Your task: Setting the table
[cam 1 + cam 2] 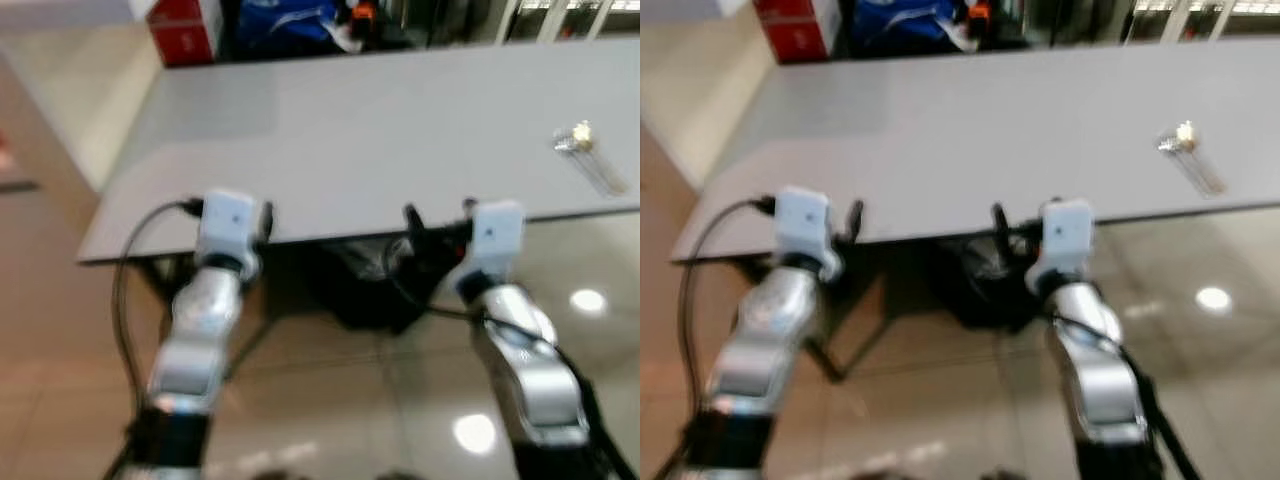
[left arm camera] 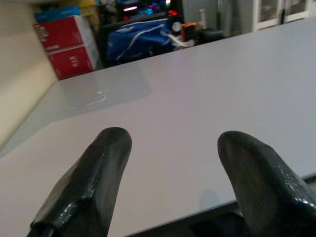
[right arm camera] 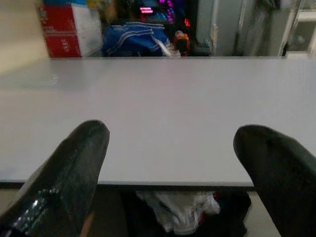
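A long grey table (image 1: pixel 380 120) stretches across in front of me. On its right part lies a small clear object with a gold end (image 1: pixel 585 148), too blurred to name. Both arms are raised to the table's near edge. My left gripper (image 2: pixel 170 143) is open, its two black fingers spread over the tabletop with nothing between them. My right gripper (image 3: pixel 170 133) is open too and holds nothing; it hangs just before the near edge, right of the middle (image 1: pixel 440 215).
Red boxes (image 1: pixel 185 28) and a blue bag (image 1: pixel 285 20) stand beyond the table's far edge. A dark bag with crumpled plastic (image 1: pixel 370 285) lies under the table near my right gripper. The floor (image 1: pixel 330 400) is glossy tile with light reflections.
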`<state>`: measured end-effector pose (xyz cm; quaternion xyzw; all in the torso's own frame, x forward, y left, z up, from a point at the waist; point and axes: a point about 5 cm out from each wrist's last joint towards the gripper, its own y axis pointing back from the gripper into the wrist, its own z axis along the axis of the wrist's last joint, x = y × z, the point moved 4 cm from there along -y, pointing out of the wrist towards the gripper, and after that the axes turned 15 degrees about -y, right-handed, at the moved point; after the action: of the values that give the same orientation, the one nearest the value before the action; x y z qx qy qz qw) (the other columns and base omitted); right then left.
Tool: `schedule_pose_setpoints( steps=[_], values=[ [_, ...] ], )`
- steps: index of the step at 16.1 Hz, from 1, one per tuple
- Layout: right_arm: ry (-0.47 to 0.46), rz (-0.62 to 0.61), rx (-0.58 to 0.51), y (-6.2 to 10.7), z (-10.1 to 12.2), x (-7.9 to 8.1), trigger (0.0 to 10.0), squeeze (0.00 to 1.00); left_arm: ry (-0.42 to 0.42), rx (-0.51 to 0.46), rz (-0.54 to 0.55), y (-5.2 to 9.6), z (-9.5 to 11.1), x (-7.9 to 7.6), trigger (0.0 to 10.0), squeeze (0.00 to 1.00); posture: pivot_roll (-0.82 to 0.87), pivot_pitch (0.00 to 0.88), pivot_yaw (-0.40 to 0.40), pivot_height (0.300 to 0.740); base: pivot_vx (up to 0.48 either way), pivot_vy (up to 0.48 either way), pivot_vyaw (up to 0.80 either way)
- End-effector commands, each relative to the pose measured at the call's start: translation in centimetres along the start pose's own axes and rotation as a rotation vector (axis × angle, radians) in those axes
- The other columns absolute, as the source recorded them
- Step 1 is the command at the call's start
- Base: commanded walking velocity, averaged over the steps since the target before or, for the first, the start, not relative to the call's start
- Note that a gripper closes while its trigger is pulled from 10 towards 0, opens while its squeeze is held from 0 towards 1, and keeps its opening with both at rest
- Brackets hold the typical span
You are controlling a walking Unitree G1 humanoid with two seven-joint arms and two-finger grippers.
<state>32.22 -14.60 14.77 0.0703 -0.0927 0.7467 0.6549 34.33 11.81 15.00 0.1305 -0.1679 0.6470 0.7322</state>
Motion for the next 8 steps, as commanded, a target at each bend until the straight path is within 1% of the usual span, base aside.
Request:
schedule_pose_setpoints(
  steps=[1, 3, 5, 7, 8],
  values=[
    [-0.015, 0.016, -0.022, -0.09, 0.42, 0.68, 10.0, 0.0, -0.018, 0.003, 0.013, 0.05, -0.04, 0.75, 10.0, 0.0, -0.01, 0.005, 0.061, 0.74, 0.0, 0.48, 0.0],
    [-0.014, 0.017, -0.015, -0.05, 0.03, 0.71, 10.0, 0.0, -0.022, 0.002, 0.01, 0.04, -0.01, 0.8, 10.0, 0.0, -0.01, 0.001, 0.067, 0.74, 0.0, 0.48, 0.0],
    [-0.02, 0.032, -0.01, -0.08, 0.19, 0.84, 10.0, 0.0, -0.019, 0.008, 0.014, -0.08, -0.21, 0.89, 10.0, 0.0, -0.03, 0.0, 0.068, 0.74, 0.0, 0.48, 0.0],
    [0.012, 0.03, -0.013, 0.14, 0.46, 0.29, 10.0, 0.0, -0.009, 0.015, 0.014, -0.22, -0.49, 0.68, 10.0, 0.0, -0.05, 0.001, 0.065, 0.74, 0.0, 0.48, 0.0],
    [0.021, 0.022, -0.017, 0.24, 0.77, -0.04, 10.0, 0.0, -0.003, 0.02, 0.022, -0.28, -0.56, 0.56, 10.0, 0.0, -0.06, 0.0, 0.045, 0.74, 0.0, 0.48, 0.0]
  ],
)
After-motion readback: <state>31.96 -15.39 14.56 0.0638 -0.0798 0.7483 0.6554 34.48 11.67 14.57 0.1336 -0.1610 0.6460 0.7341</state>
